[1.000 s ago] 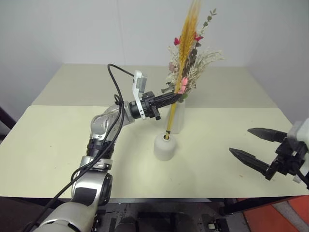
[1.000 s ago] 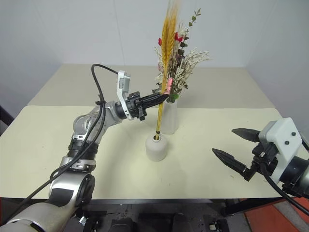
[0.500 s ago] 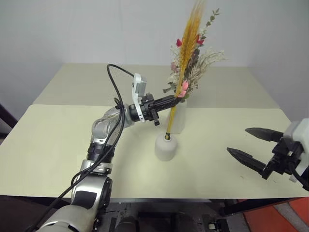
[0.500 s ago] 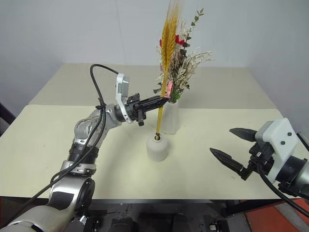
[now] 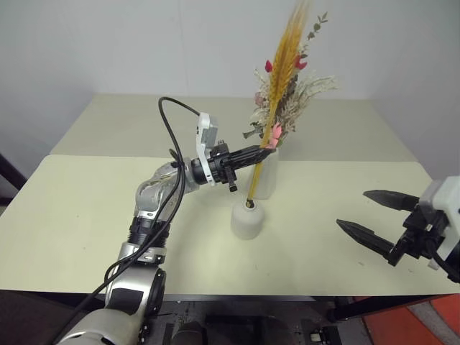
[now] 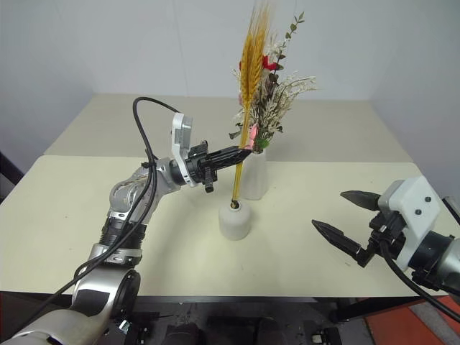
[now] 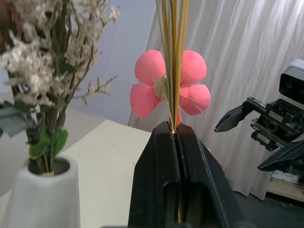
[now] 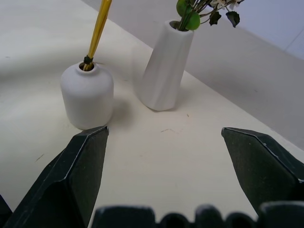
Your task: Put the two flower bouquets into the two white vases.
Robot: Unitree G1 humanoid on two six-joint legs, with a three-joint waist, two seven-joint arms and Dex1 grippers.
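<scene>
Resting on cream table (image 5: 86, 215) before white wall (image 5: 144, 43): left jaws clamping wheat spray (image 5: 277, 93), right jaws apart.

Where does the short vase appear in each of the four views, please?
Left eye: short vase at centre, before the tall vase.
Right eye: at centre, likewise.
Left wrist: I cannot find it; the tall vase is there.
Right wrist: beside the tall vase.
Shared landmark: the tall vase.
</scene>
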